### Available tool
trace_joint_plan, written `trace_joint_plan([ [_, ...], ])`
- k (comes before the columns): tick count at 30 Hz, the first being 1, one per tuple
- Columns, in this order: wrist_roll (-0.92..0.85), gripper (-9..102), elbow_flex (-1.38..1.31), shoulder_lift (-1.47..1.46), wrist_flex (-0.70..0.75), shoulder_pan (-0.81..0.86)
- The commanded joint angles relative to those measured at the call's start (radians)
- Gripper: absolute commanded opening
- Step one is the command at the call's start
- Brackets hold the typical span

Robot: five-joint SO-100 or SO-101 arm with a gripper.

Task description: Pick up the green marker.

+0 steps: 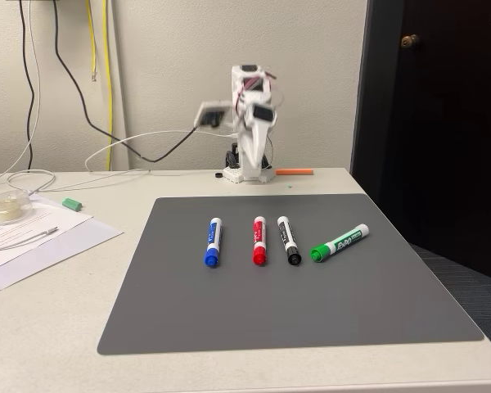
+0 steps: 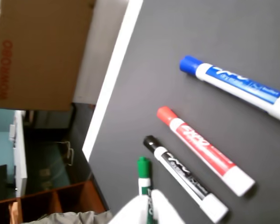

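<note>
Looking out from the wrist view, the gripper [image 2: 147,210] is seen as white fingertips spread narrowly either side of the green marker [image 2: 144,179], far above it, nothing held. The marker lies untouched on the grey mat [image 1: 311,303], rightmost of four, beside the black marker [image 1: 289,240]; reaching, gripping and lifting remain. The folded arm [image 1: 252,123] is shown by the fixed view, a cardboard box [image 2: 37,51] by the wrist view.

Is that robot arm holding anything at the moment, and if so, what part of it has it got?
Nothing is held. The green marker lies on the grey mat with the others, and the arm is folded up at the back of the table.
</note>
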Motion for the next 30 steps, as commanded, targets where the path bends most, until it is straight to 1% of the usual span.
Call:
trace_joint_plan([
  [1, -0.035, 0, -0.152, -0.097, 0.025, -0.023],
  [8, -0.120, 0, -0.405, -0.330, 0.130, -0.103],
  [13, -0.155, 0, -0.615, -0.495, 0.262, -0.146],
  [18, -0.153, 0, -0.689, -0.571, 0.290, -0.172],
  [20, -0.158, 0, -0.739, -0.614, 0.325, -0.183],
  [22, -0.156, 0, -0.864, -0.703, 0.422, -0.196],
  [26, -0.130, 0, -1.353, -1.015, 0.787, -0.236],
  [27, -0.121, 0, -1.420, -1.058, 0.834, -0.244],
  [30, -0.091, 0, -1.443, -1.081, 0.848, -0.273],
])
